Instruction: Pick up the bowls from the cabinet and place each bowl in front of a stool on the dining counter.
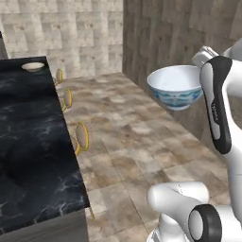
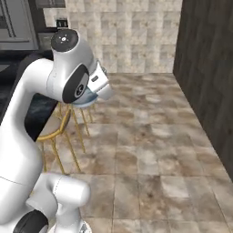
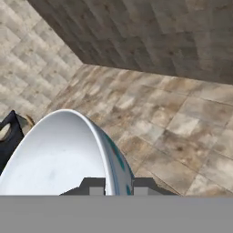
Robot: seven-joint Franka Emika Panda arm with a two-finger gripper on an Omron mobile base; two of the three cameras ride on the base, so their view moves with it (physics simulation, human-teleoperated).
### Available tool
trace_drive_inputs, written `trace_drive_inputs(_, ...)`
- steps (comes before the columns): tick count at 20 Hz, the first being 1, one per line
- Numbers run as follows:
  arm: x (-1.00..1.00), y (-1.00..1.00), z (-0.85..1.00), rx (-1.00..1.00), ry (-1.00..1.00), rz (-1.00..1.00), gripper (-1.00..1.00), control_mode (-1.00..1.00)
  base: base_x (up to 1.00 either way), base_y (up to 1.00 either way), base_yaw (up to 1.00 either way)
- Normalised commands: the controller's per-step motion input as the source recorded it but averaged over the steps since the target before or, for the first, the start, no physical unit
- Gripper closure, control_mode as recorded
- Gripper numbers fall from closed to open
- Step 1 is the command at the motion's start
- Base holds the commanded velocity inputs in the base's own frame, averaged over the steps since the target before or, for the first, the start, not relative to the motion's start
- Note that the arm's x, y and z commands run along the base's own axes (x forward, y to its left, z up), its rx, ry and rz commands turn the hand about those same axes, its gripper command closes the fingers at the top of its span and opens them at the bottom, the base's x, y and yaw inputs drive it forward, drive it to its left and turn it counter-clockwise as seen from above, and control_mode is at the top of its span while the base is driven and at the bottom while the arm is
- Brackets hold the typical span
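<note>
My gripper (image 3: pixel 116 187) is shut on the rim of the deep white bowl with the blue floral pattern (image 3: pixel 59 154), one finger inside and one outside. I hold that bowl (image 1: pixel 175 86) in the air over the tiled floor, to the right of the dining counter (image 1: pixel 33 142). Part of the same bowl (image 2: pixel 86 98) peeks out under my arm in the right base view. The shallower cream bowl (image 1: pixel 33 66) sits on the far end of the black marble top. The cabinet is in view behind the counter.
Three yellow-framed stools (image 1: pixel 82 137) (image 1: pixel 67 99) (image 1: pixel 59 75) stand along the counter's right edge. A dark wood-grain wall (image 1: pixel 165 33) rises to the right of the open floor (image 1: pixel 132 142). A pale tiled wall (image 1: pixel 71 33) closes the back.
</note>
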Motion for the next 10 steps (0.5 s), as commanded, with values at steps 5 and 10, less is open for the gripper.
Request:
trace_drive_inputs(5,0.00,0.00,0.00,0.00,0.00,0.00,1.00,1.00,0.87,-0.29,0.77)
trace_drive_inputs(10,0.00,0.00,0.00,0.00,0.00,0.00,1.00,1.00,0.83,-0.24,0.82)
